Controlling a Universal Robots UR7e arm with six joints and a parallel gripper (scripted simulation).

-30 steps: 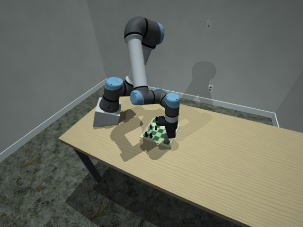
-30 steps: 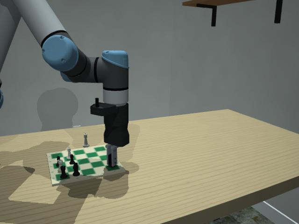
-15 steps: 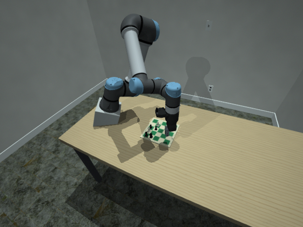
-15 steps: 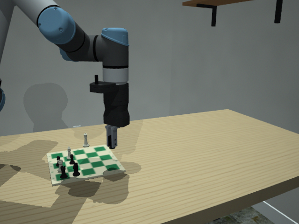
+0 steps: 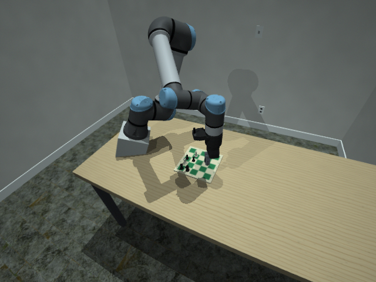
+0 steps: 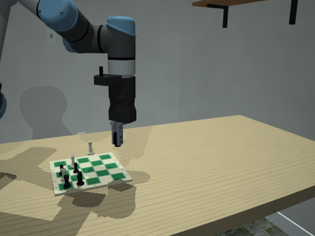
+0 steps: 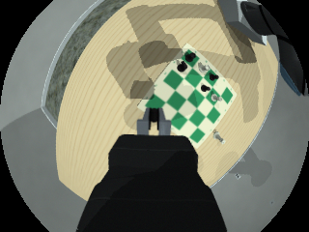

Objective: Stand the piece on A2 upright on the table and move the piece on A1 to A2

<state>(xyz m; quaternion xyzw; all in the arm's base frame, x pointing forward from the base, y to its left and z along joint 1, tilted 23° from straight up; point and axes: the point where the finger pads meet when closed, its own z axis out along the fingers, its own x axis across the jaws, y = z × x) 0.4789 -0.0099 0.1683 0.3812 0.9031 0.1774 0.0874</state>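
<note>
1. Your gripper (image 6: 117,142) hangs up in the air, pointing straight down, well above the board (image 6: 111,177).
2. Its fingers are squeezed nearly together on a small dark chess piece (image 6: 117,144) — only the bottom of it peeks out below the tips.
3. Which kind of piece it is, you cannot tell — it is too small and mostly hidden.
4. The green and cream board lies on the table (image 6: 216,157) below your gripper and to one side of it.
5. A white piece (image 6: 90,147) stands upright on the table, just off the board's far edge, near your gripper and lower than it.
6. On the far side of the board from your gripper stands a little group — black pieces (image 6: 79,178) and white ones (image 6: 72,161), all upright.
7. The squares right under your gripper have no piece standing on them.
</note>
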